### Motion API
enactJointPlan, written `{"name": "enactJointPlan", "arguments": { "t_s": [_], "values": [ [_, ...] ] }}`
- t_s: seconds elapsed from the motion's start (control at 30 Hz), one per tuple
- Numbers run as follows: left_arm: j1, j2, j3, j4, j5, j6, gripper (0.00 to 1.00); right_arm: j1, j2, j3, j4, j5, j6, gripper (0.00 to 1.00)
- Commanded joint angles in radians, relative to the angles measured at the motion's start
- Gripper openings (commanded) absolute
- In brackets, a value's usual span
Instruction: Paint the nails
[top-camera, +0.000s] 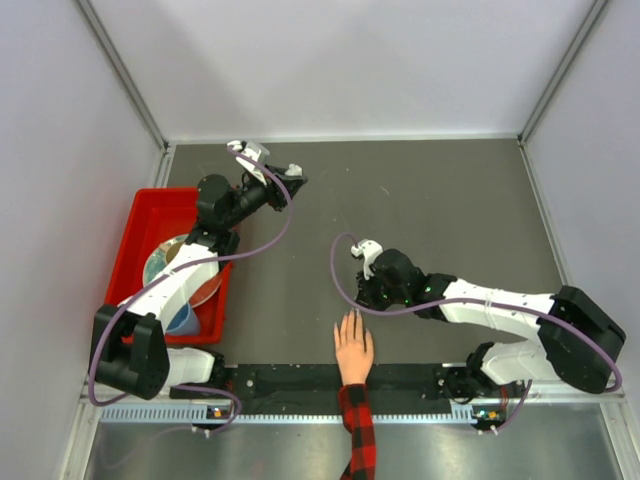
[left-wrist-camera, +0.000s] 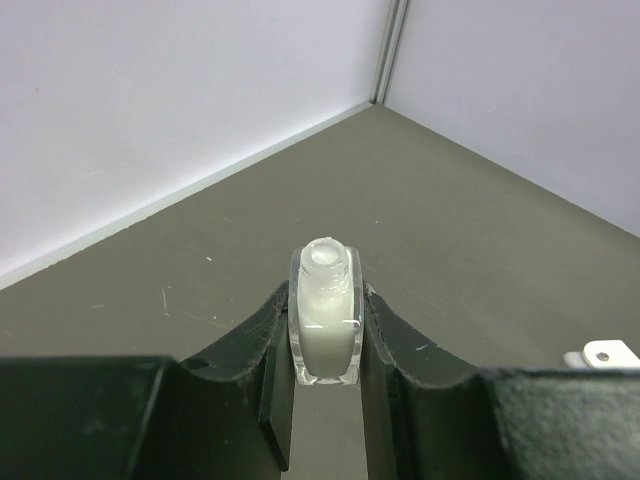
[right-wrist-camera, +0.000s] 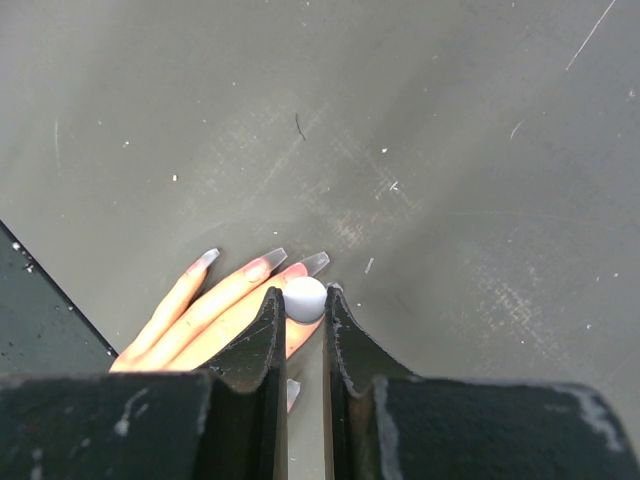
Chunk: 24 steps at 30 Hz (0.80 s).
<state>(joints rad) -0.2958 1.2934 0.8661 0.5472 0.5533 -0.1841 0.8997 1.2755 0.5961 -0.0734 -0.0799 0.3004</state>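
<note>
A light-skinned hand (top-camera: 352, 350) with a red-and-black plaid sleeve (top-camera: 358, 432) lies flat at the table's near edge, fingers pointing away. In the right wrist view its long pale nails (right-wrist-camera: 272, 259) fan out on the grey mat. My right gripper (right-wrist-camera: 304, 300) is shut on a round white brush cap (right-wrist-camera: 305, 298), right above the fingertips (right-wrist-camera: 240, 300); the brush itself is hidden below. It hovers just beyond the hand in the top view (top-camera: 366, 296). My left gripper (left-wrist-camera: 325, 330) is shut on a small clear glass bottle (left-wrist-camera: 326, 315) of milky polish, uncapped, held up at the back left (top-camera: 290, 174).
A red bin (top-camera: 150, 215) with bowls and a plate stands at the left under the left arm. A black rail (top-camera: 290, 378) runs along the near edge beside the wrist. Grey walls enclose the mat (top-camera: 440, 200) on three sides.
</note>
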Motion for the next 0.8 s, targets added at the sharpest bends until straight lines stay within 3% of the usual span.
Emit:
{"name": "enactJointPlan", "arguments": {
  "t_s": [0.0,0.77],
  "values": [
    [0.004,-0.02,0.037,0.073,0.01,0.0,0.0,-0.008,0.013,0.014,0.027,0.003,0.016,0.0],
    [0.006,-0.019,0.037,0.074,0.011,-0.003,0.0,-0.008,-0.013,0.01,-0.016,0.052,0.032,0.0]
  ]
}}
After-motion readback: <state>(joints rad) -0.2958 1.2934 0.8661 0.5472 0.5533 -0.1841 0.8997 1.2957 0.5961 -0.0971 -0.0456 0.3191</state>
